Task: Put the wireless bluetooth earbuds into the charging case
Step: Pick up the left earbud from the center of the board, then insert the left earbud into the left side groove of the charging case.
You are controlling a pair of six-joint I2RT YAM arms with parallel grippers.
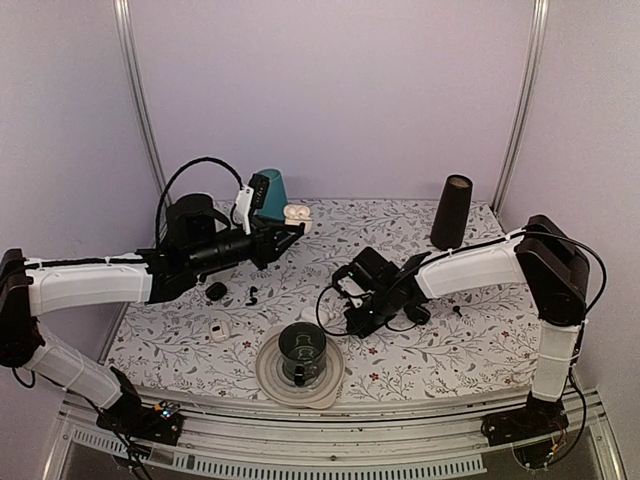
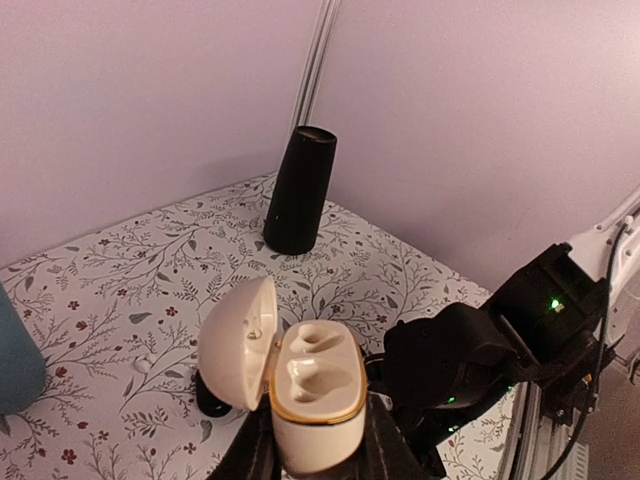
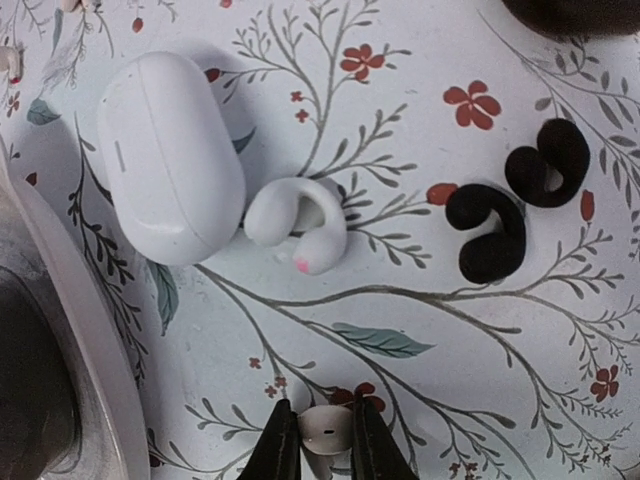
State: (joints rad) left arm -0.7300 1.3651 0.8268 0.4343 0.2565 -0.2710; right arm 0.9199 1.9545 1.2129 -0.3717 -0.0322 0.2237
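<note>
Our left gripper clamps the open case, well behind the plate. Our right gripper pinches a white bud just beside the plate. Next, we must lift it to a case hole.

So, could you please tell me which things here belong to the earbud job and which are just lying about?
Job: open cream charging case, held in the left jaws; small white earbud, pinched in the right jaws.
Lying about: closed white case; white hook-shaped earbud; two black hook-shaped earbuds; black cone; teal cup; dark mug on its plate.
</note>
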